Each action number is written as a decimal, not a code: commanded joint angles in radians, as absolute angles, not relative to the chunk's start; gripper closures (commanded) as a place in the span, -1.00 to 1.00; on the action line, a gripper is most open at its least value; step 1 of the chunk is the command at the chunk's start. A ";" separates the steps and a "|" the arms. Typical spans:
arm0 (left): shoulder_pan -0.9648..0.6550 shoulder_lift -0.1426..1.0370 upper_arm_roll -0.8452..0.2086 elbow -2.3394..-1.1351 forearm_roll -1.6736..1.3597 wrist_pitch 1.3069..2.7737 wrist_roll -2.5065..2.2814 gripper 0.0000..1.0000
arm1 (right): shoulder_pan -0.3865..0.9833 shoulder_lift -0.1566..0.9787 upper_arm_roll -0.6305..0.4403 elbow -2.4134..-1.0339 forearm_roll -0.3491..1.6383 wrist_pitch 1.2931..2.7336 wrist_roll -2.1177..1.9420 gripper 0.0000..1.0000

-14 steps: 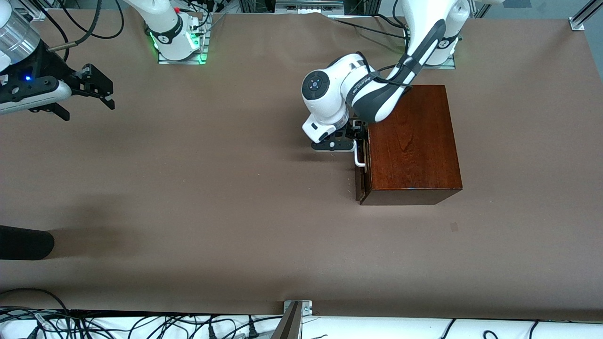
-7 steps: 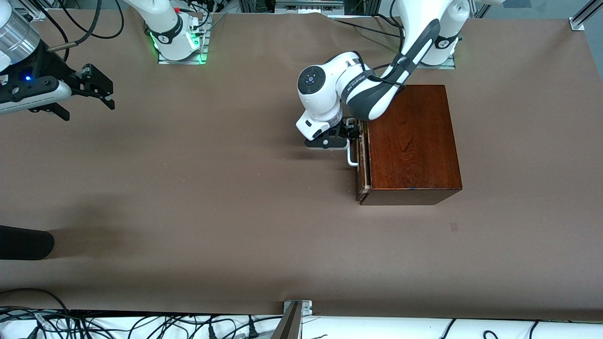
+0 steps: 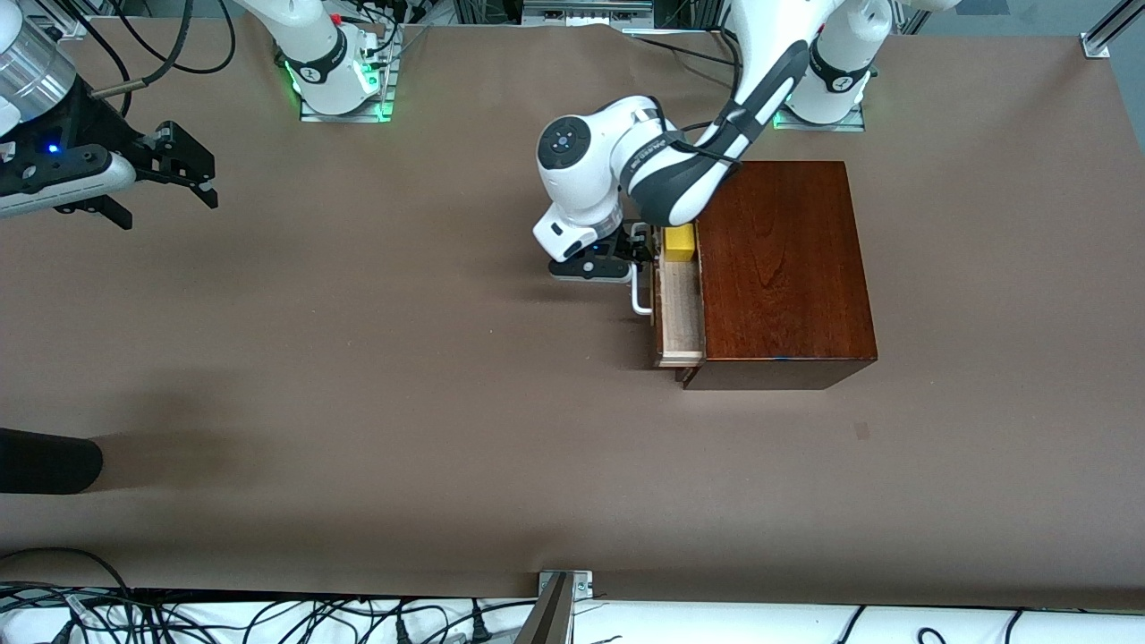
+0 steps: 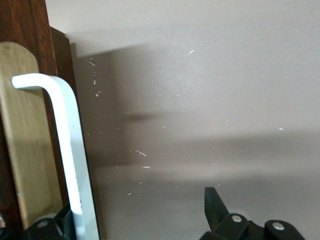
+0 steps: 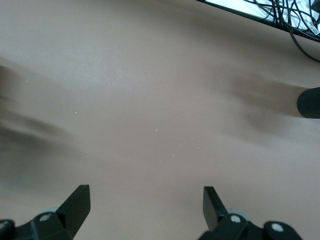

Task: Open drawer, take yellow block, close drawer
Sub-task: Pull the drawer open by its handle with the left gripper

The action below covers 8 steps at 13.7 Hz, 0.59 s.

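The dark reddish-brown box (image 3: 783, 268) stands near the left arm's base. Its drawer (image 3: 680, 309) is pulled partly out toward the right arm's end of the table, showing its pale wood inside. The yellow block (image 3: 678, 242) sits in the drawer at the end farther from the front camera. My left gripper (image 3: 637, 247) is open, with the white handle (image 3: 639, 295) between its fingers. In the left wrist view the handle (image 4: 70, 150) runs close to one finger of the left gripper (image 4: 135, 215). My right gripper (image 3: 207, 177) waits open and empty over the right arm's end of the table, as its wrist view (image 5: 145, 200) shows.
A black cylindrical object (image 3: 45, 461) juts in at the table's edge at the right arm's end, nearer the front camera, and shows in the right wrist view (image 5: 309, 102). Cables lie along the table's front edge (image 3: 268, 617).
The left gripper has moved toward the right arm's end with the handle, sliding the drawer out. The yellow block has come into view. The right arm has not moved.
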<state>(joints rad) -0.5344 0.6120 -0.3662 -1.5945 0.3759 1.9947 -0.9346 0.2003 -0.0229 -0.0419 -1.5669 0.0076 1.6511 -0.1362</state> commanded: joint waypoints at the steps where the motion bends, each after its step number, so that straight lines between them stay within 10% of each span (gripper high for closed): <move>1: -0.565 0.661 -0.380 -1.516 0.353 2.031 -0.939 -1.00 | 0.193 -0.023 -0.038 -1.559 0.017 1.651 -0.141 -1.00; 8: -0.568 0.646 -0.377 -1.463 0.365 1.870 -0.925 -1.00 | 0.193 -0.023 -0.038 -1.559 0.017 1.651 -0.141 -1.00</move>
<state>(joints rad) -0.5590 0.6271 -0.3743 -1.5084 0.3704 1.9360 -0.9407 0.2003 -0.0229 -0.0419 -1.5669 0.0076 1.6511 -0.1363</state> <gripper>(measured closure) 0.000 0.000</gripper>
